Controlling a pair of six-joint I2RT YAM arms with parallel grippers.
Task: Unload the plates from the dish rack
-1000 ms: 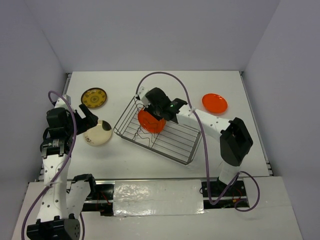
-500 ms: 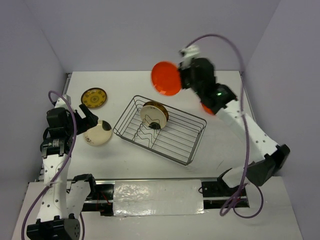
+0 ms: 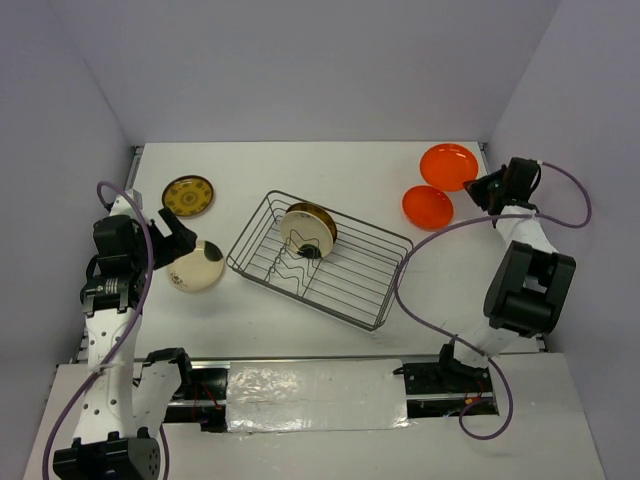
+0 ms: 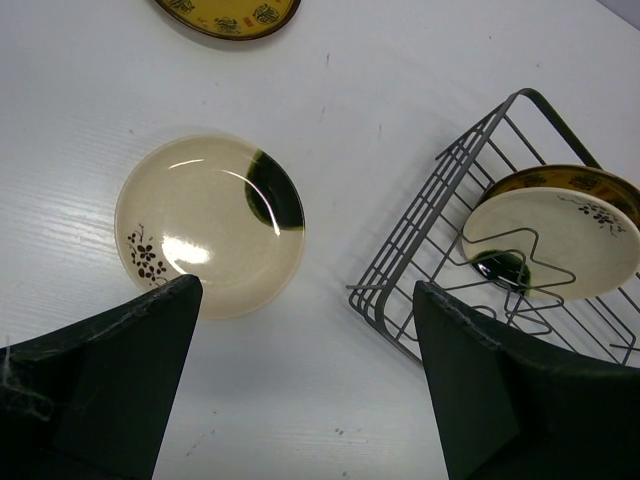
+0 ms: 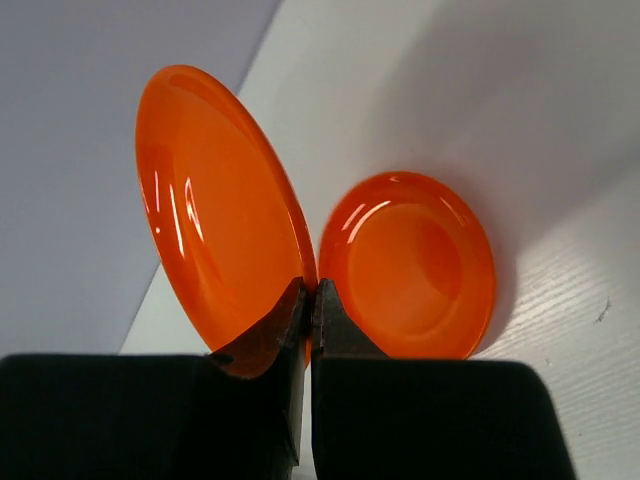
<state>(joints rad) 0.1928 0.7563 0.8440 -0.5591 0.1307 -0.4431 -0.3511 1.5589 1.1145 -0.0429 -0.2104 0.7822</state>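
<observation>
The dark wire dish rack lies mid-table. Two plates, a cream one with a dark mark and a dark yellow one behind it, stand on edge in it; they also show in the left wrist view. My right gripper is shut on the rim of an orange-red plate at the back right, seen tilted in the right wrist view. A second orange-red plate lies beside it. My left gripper is open and empty above a cream plate with a dark mark. A dark yellow patterned plate lies at the back left.
The rack's near corner sits just right of the cream plate in the left wrist view. The right arm's purple cable loops over the table right of the rack. Walls close the table at the back and sides.
My right gripper lifted the orange-red plate out of the rack and carried it to the back right, beside the other orange-red plate. The two plates left in the rack now show. The left arm has not moved.
</observation>
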